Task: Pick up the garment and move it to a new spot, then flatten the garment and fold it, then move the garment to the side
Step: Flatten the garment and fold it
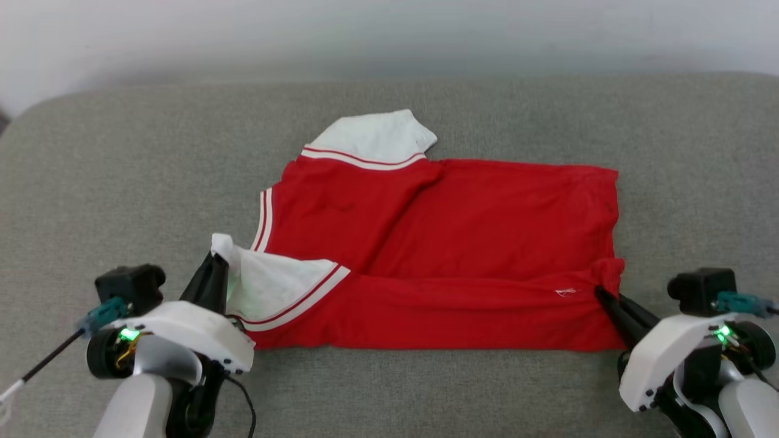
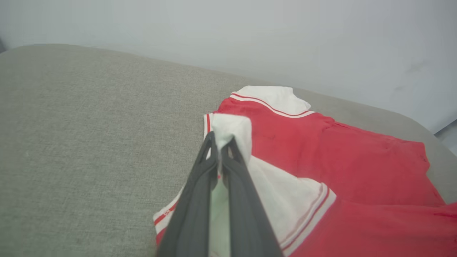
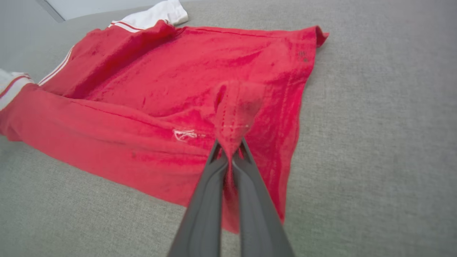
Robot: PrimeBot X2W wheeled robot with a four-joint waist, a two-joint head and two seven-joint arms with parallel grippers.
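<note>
The red garment [image 1: 475, 213] lies spread across the grey cushion, its near long edge folded over toward the middle. One white striped end [image 1: 377, 137] rests at the far side; the other white end [image 1: 268, 283] is lifted at the near left. My left gripper [image 1: 216, 258] is shut on that near white end [image 2: 230, 130], holding its corner up. At the near right, my right gripper [image 1: 602, 293] is shut on the garment's red corner [image 3: 235, 107], which bunches up above the fingertips.
A grey fabric cushion [image 1: 122, 182] carries everything, with bare surface left, right and in front of the garment. A pale wall [image 1: 389, 36] rises behind the cushion's far edge.
</note>
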